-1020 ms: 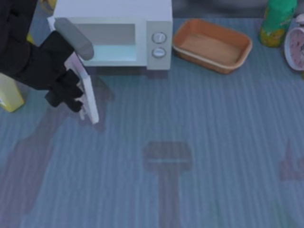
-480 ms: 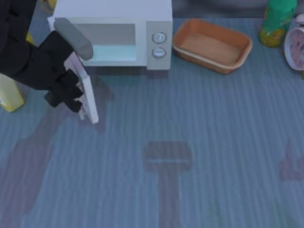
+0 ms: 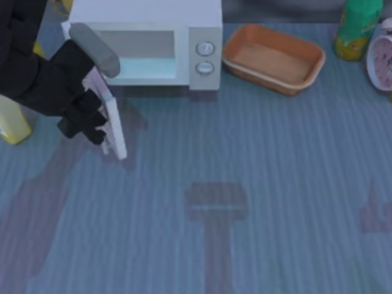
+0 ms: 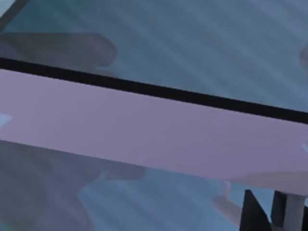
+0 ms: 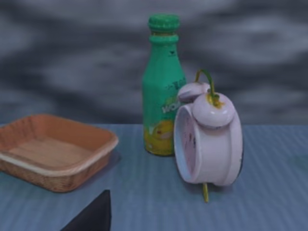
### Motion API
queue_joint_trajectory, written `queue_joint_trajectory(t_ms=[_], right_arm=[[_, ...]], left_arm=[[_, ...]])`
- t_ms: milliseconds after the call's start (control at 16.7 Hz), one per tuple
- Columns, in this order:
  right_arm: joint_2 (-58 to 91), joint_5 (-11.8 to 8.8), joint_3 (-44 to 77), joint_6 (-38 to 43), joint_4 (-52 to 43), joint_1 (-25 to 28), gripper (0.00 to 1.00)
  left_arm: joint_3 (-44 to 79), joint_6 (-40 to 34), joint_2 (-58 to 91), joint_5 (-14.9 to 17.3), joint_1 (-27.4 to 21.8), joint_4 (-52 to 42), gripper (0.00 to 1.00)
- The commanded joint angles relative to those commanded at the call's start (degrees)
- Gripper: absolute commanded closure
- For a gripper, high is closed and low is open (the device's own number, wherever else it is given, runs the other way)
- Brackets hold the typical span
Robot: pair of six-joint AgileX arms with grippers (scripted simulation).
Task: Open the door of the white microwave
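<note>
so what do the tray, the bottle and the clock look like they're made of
Tray: looks like wood or matte plastic, orange-brown with a faint grain and a pale rim. Bottle: likely plastic, glossy green with a ribbed cap and a printed label. Clock: smooth pale pink shell, painted metal or plastic; I can't tell which.

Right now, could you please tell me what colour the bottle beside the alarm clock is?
The bottle is green with a yellow patch, clearest in the right wrist view.
</note>
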Motion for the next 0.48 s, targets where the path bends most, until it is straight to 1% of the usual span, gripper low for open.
queue_joint_trajectory(t_ms=[180, 480], right_arm=[[0.0, 0.0, 0.0, 0.0, 0.0, 0.0, 0.0], [0.0, 0.0, 0.0, 0.0, 0.0, 0.0, 0.0]], left_arm=[[0.0, 0.8, 0.2, 0.4, 0.2, -0.4, 1.0], [0.7, 7.8, 0.5, 2.8, 3.2, -3.1, 1.0]])
